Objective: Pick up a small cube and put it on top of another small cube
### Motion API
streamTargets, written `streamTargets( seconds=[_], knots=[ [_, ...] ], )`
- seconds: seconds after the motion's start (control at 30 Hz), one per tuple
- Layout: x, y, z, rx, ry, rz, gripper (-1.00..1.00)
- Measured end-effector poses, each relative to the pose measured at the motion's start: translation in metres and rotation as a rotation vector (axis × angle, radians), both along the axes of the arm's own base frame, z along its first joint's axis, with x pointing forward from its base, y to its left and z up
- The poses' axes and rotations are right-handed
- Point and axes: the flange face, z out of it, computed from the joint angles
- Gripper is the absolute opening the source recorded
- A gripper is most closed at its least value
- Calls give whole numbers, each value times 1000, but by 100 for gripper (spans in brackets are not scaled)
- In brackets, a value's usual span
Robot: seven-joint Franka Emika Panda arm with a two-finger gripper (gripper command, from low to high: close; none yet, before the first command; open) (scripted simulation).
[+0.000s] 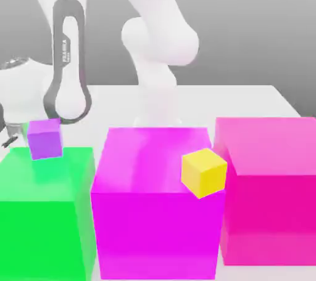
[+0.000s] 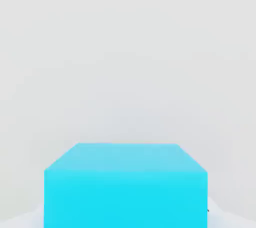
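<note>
Cyan cube (image 2: 125,184) — close under hand

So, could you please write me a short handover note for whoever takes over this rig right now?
Gripper: shut, by all signs on the cyan cube, which sits right in front of the hand camera.
Exterior view: small purple cube by the green block; small yellow cube on the magenta block; pink block at the right.
Done: cube apparently grasped.
Left: lift it, carry it over and set it on another small cube.
</note>
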Motion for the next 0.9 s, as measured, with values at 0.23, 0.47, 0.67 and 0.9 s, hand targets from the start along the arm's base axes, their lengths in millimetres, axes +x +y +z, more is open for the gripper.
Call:
streamTargets(
  seconds=[0.23, 0.47, 0.67, 0.9],
  knots=[
    [61, 2, 65, -15, 21, 256, -100],
    [127, 15, 158, -50, 84, 523, -100],
    [163, 76, 254, -29, 34, 476, -100],
    [169, 110, 233, 2, -2, 434, 100]
  ],
)
